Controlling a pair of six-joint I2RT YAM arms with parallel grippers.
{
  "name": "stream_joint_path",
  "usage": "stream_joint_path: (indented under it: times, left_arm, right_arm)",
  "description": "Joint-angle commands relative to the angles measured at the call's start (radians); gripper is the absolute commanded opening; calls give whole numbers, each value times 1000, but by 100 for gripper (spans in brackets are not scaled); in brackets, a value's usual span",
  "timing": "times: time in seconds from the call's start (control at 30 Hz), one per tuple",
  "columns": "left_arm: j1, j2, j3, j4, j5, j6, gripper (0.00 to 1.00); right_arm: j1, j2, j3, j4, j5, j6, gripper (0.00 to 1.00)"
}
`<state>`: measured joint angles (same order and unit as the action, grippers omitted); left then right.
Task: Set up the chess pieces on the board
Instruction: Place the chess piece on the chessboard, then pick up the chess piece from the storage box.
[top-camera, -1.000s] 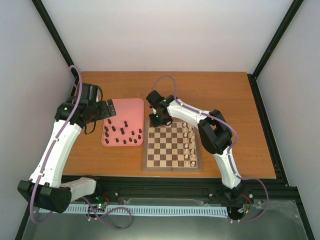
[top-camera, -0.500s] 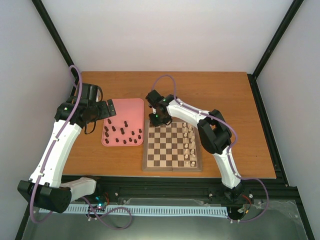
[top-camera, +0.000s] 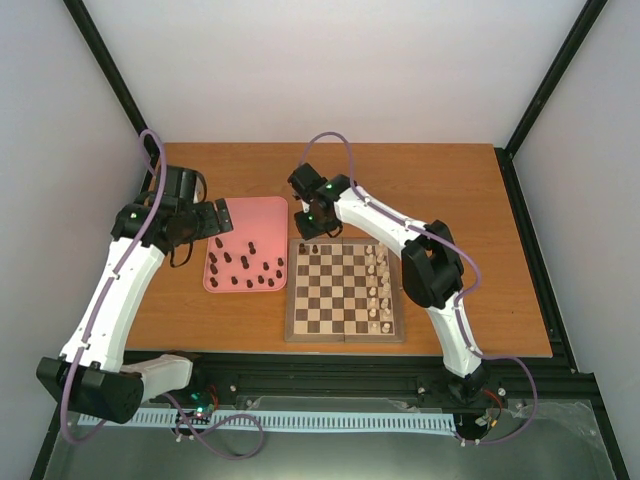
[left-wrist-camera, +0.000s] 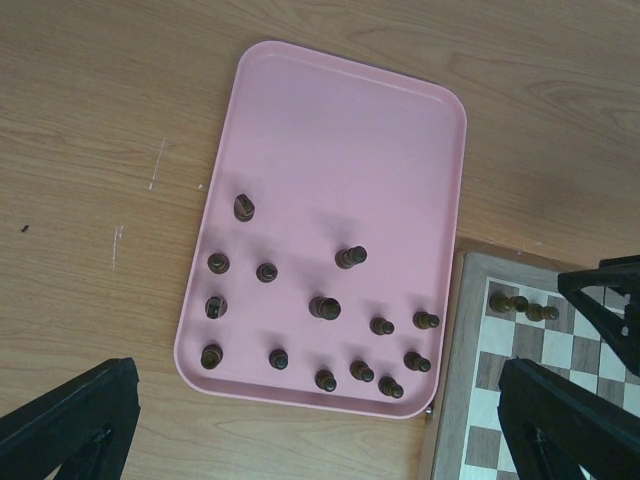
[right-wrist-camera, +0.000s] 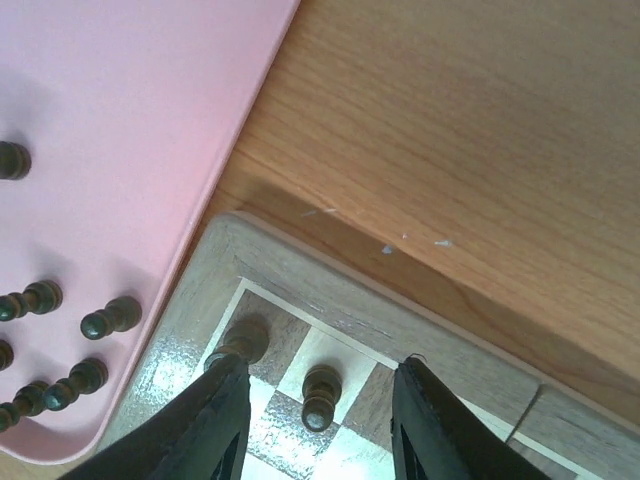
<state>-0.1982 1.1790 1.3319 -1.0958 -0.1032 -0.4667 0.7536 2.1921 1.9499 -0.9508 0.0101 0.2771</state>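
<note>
**Item: chess set-up, partly done.**

- **Left end effector** (top-camera: 216, 220): held left of the board (top-camera: 292, 300), above the tray (left-wrist-camera: 350, 130). Jaws are spread fully and nothing is carried. No change is noted over the last second.
- **Tray:** laid on the surface (top-camera: 450, 190) just left of the board. Fourteen dark pieces (left-wrist-camera: 325, 307) are counted on it, mostly toward its near end.
- **Board, far-left corner:** a corner pair (right-wrist-camera: 320, 395) of dark pieces is stood upright on adjoining squares.
- **Right end effector** (right-wrist-camera: 320, 368): a second ago it was clenched low over that corner. It has since been parted and raised toward the board's far edge, and the piece beneath the gap is left free. This placement is judged complete, and a return to the tray is judged due.
- **White pieces** (top-camera: 378, 290): ranked along the board's right side.
</note>
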Motion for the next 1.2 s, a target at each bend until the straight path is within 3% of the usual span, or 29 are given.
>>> stream_joint_path:
  times: [0.0, 0.27, 0.53, 0.7, 0.93, 1.17]
  left_arm:
    - [3, 12, -10, 20, 16, 14, 100]
    - [3, 67, -124, 81, 55, 34, 100]
    - [3, 177, -105, 122, 33, 75, 96]
    - [22, 233, -97, 155, 22, 44, 85]
    - [132, 307, -101, 187, 61, 14, 72]
    - [174, 374, -115, 232, 98, 11, 53]
  right_arm:
    - [8, -53, 61, -46, 38, -13, 41]
    - [-10, 1, 218, -50, 26, -26, 44]
    - [-55, 29, 266, -9, -22, -21, 43]
    - [-58, 12, 215, 9, -28, -36, 43]
    - [-72, -10, 143, 40, -66, -40, 43]
    - [-86, 5, 135, 42, -92, -48, 43]
